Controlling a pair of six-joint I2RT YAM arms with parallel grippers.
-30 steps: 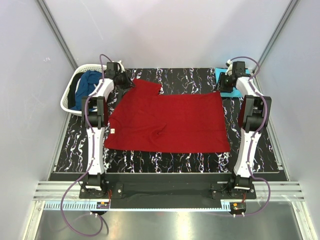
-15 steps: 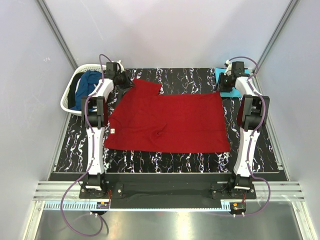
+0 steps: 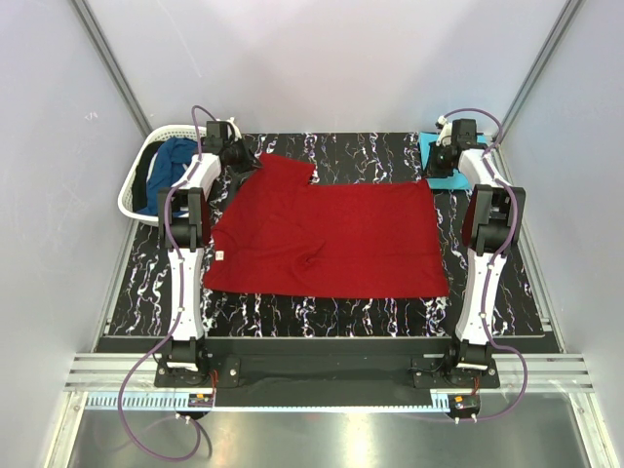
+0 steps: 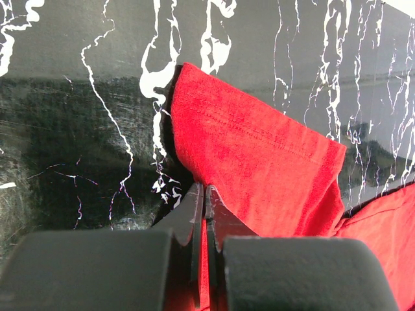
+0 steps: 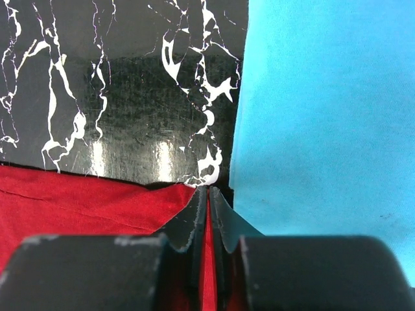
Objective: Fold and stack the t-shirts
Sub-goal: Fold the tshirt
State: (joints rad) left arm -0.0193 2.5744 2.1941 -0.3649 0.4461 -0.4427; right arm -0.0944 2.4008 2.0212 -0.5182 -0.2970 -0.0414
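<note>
the two arm bases sit at the near edge of the black white-veined table (image 3: pixel 322 314), the left arm reaching up the left side and the right arm up the right side. between them the red shirt (image 3: pixel 327 239) lies spread flat across the middle of the table, its near hem fairly straight and close to the near edge, with a small pucker near the centre. its left edge runs beside the left arm and its right edge stops just short of the right arm.

farther back, the left gripper (image 3: pixel 246 164) is at the shirt's far left part. in the left wrist view the left gripper (image 4: pixel 201 197) has its two fingers pressed together with red cloth pinched between them, at the base of the sleeve (image 4: pixel 259 155), which lies flat on the table just beyond the fingertips.

the right gripper (image 3: pixel 444 164) is at the shirt's far right corner. in the right wrist view the right gripper (image 5: pixel 207 194) is likewise clamped tight, with a strip of red cloth showing between the fingers. the red shirt (image 5: pixel 84 204) runs off to the left there.

just beyond and to the right of that corner lies the turquoise shirt (image 5: pixel 324 116), flat at the far right corner of the table (image 3: pixel 430 146), partly hidden under the right wrist.

off the table's far left corner stands a white basket (image 3: pixel 130 195), with the dark blue shirt (image 3: pixel 175 161) bunched inside it.
</note>
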